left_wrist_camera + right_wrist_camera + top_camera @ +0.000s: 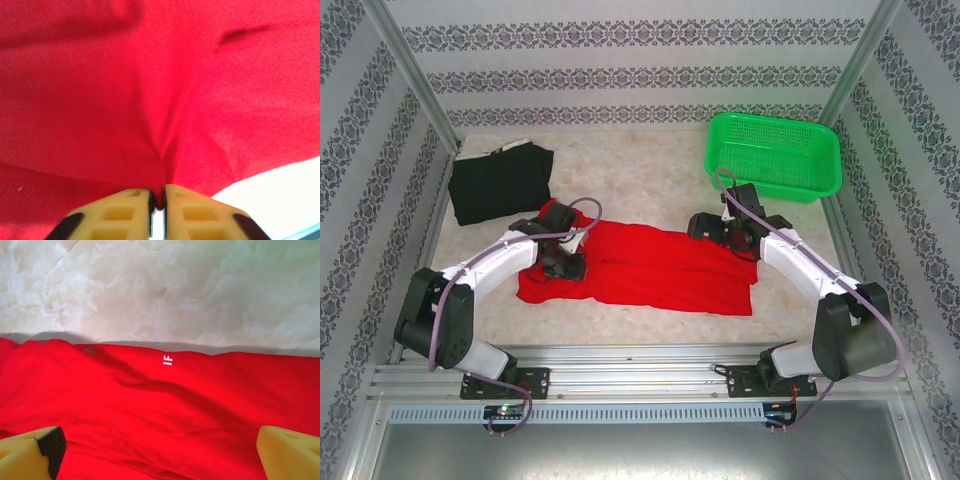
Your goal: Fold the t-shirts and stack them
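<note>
The red t-shirt (650, 265) lies spread flat across the middle of the table, plain side up. My left gripper (565, 265) sits on its left part. In the left wrist view the yellow fingers (125, 212) are shut on a pinched ridge of red cloth (150, 90) at the left gripper (158, 192). My right gripper (720, 235) hovers over the shirt's far right edge. Seen from the right wrist, the right gripper (160, 445) is open, fingers wide apart above the red cloth (160, 405). The black t-shirt (502, 185) lies folded at the back left.
A green mesh basket (772, 192) stands at the back right, just behind the right arm. Patterned walls enclose the marbled table (160, 290) on three sides. Bare tabletop lies between the black shirt and the basket.
</note>
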You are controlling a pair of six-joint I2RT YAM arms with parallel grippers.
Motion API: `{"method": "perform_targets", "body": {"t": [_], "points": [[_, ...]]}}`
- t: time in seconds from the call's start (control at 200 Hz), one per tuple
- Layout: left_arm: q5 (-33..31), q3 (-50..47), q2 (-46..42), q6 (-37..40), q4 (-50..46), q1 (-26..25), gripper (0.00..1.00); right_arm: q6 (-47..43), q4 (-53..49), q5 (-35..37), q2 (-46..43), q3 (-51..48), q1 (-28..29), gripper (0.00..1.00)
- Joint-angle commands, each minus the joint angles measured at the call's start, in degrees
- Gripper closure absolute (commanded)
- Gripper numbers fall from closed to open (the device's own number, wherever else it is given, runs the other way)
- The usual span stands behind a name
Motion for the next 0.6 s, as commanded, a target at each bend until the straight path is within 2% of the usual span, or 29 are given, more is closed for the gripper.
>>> {"method": "perform_targets", "body": {"t": [0.0,0.03,0.085,0.12,0.135,0.18,0.265,0.43,0.5,0.595], "points": [[3.30,-3.48,-0.85,-5.93,4.14,-0.81,0.71,0.12,0.06,-0.22,1.04,1.99,0.71,0.02],[3.68,-3.90,-0.97,-6.46,4.30,-0.88,0.65,0.11,-0.44,-0.12,1.36,2.22,0.71,0.02],[3.28,-4.02,-2.14,-7.60,4.32,-0.96,0.44,0.12,-2.12,0.97,1.88,2.74,0.71,0.02],[2.33,-3.62,-3.17,-8.23,4.08,-0.96,0.35,0.04,-3.28,1.76,2.15,3.12,0.71,0.02],[1.65,-3.22,-3.56,-8.48,3.68,-0.96,0.25,0.03,-3.85,2.14,2.21,3.25,0.63,0.02],[-0.83,-1.44,-4.79,-9.10,2.17,-0.93,0.19,0.18,-6.58,4.03,2.64,4.12,0.46,0.02],[-7.42,2.86,-5.64,-10.56,-1.29,0.13,0.12,1.35,-11.24,7.64,2.93,4.55,-0.73,0.02],[-18.51,10.44,-1.74,-16.01,-7.78,6.17,0.10,4.81,-13.53,3.72,3.30,0.96,-6.24,0.02],[-18.51,10.58,2.31,-16.55,-5.42,8.22,0.10,4.61,-14.48,2.31,5.08,0.72,-6.61,0.03],[-18.28,11.58,10.04,-17.71,-2.43,9.25,0.14,4.42,-15.15,1.92,8.12,2.09,-4.33,0.04]]}}
